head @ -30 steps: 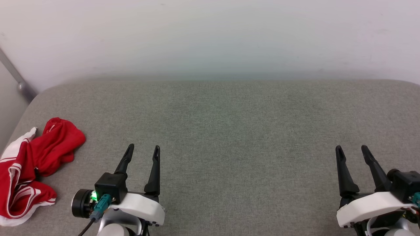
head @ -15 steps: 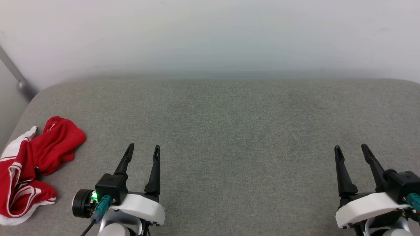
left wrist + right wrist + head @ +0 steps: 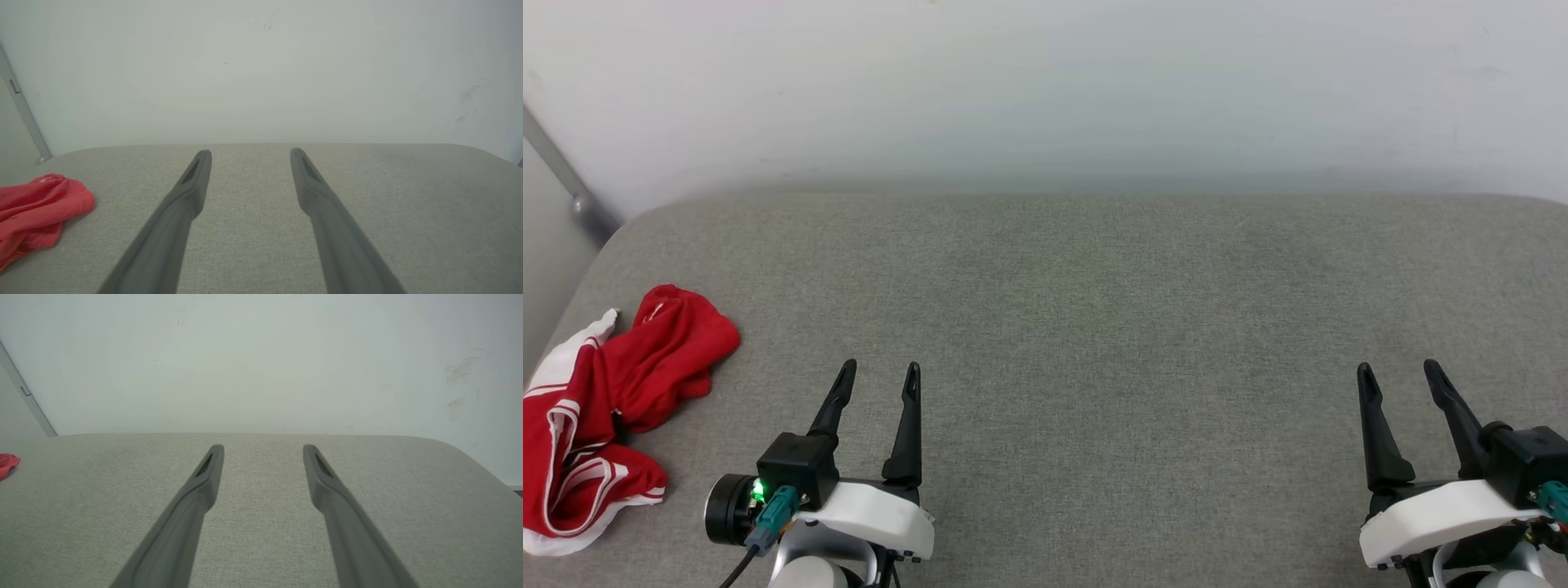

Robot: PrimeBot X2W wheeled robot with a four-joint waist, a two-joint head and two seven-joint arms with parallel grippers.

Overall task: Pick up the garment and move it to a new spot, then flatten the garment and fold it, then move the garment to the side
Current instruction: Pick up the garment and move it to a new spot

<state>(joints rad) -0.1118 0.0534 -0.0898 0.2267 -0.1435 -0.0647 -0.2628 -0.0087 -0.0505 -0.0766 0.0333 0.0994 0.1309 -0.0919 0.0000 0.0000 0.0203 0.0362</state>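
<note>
In the head view, the crumpled red jersey garment (image 3: 613, 408) with white sleeves and red-and-white striped trim lies in a heap at the far left edge of the wide grey woven-fabric cushion (image 3: 1094, 310), towards its near corner. The left gripper (image 3: 881, 367), two long dark fingers on a white housing with a green light, is to the right of the garment and apart from it, jaws spread and holding nothing. The right gripper (image 3: 1397, 367) sits at the lower right, well apart from the garment, its fingers likewise spread and empty. A plain white wall (image 3: 1045, 82) rises behind the cushion, with a slanted grey metal bar (image 3: 560, 175) at the left. In the left wrist view, the two dark fingers stand wide over bare grey fabric, and the garment's red folds rest at the left edge, clear of the fingertips. In the right wrist view, the fingers are parted over the cushion with nothing between them, and a small red bit of the garment peeks in at the far left edge.
</note>
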